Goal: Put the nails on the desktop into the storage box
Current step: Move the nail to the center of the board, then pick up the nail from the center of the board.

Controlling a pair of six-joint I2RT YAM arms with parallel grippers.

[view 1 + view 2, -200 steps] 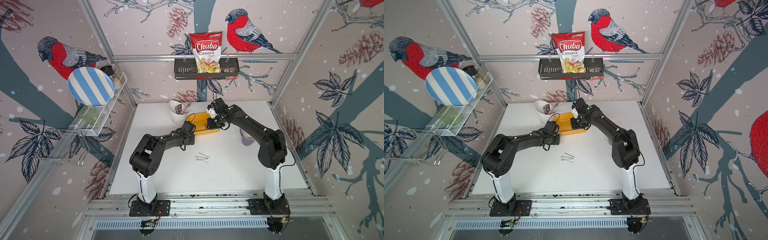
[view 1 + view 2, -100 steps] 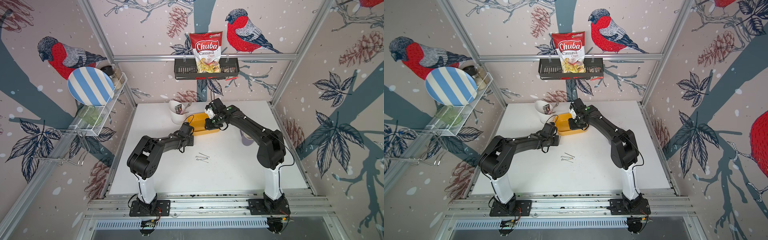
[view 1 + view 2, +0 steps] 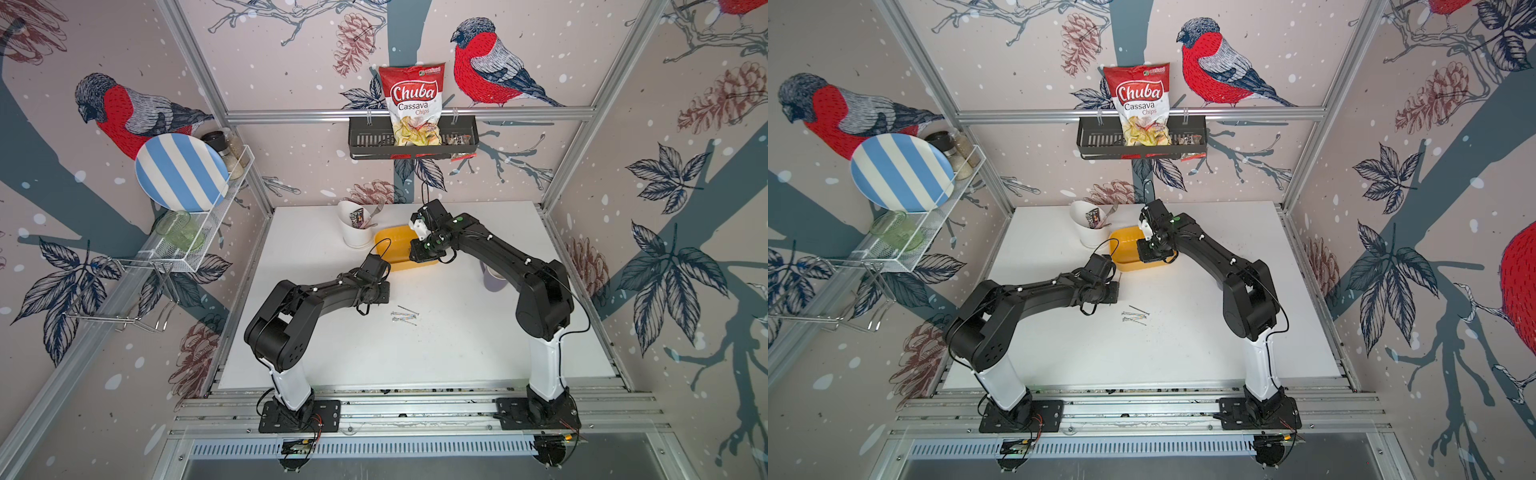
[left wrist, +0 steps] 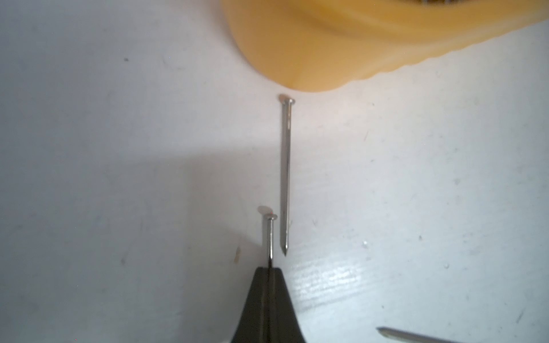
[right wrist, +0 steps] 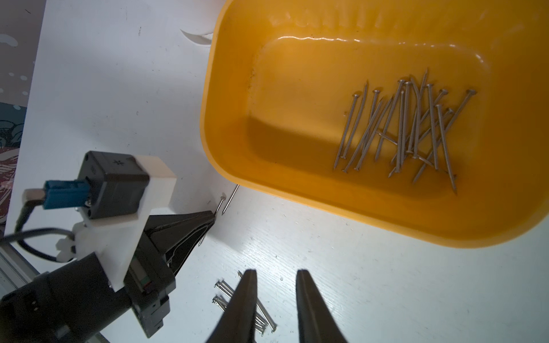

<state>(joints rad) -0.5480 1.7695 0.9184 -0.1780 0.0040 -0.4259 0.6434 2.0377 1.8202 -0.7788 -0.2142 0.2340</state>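
Only the left arm (image 3: 324, 291) has moved: its elbow pulled back toward the near edge of the desk (image 3: 457, 353). Most nails (image 5: 416, 127) sit in a heap inside the storage box (image 3: 392, 241), which stands by the middle of the far edge. A small bunch (image 3: 404, 316) waits mid-desk, and one lone nail (image 4: 285, 175) lies with its head just beside the box corner. The left gripper (image 4: 269, 268) is pinched tight on one nail (image 4: 269, 234), head poking out, low by the box wall, likely about to let go of it on the desk. The right gripper (image 5: 276, 294) hangs above the box's near side, jaws apart and empty, out of the way. A white cup (image 3: 355, 232) crowds the box's left side; the near half of the desk is open
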